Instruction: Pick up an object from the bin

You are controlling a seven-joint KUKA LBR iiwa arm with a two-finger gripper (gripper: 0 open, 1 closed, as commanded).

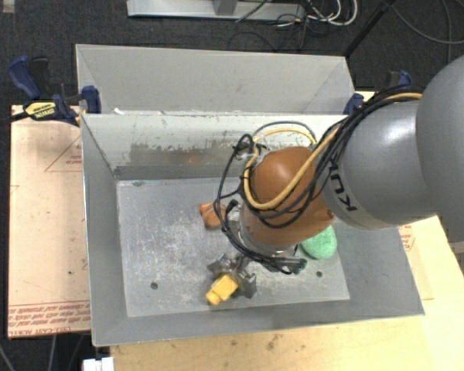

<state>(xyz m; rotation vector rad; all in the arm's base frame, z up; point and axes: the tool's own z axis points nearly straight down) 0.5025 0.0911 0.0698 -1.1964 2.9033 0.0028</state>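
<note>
My gripper [233, 275] is low over the front middle of the bin floor, its grey metal fingers spread to either side of a small yellow block [221, 289]. The block lies between and just in front of the fingertips, resting on the floor. A small orange-brown piece [210, 214] lies behind it, at the left of the arm's orange cover. A green rounded soft thing [322, 243] peeks out at the right from under the arm, partly hidden.
The arm with its orange cover and looped cables reaches in from the right and hides the middle of the bin. The bin's left half shows bare, scuffed metal floor, with sloped walls at the back and left.
</note>
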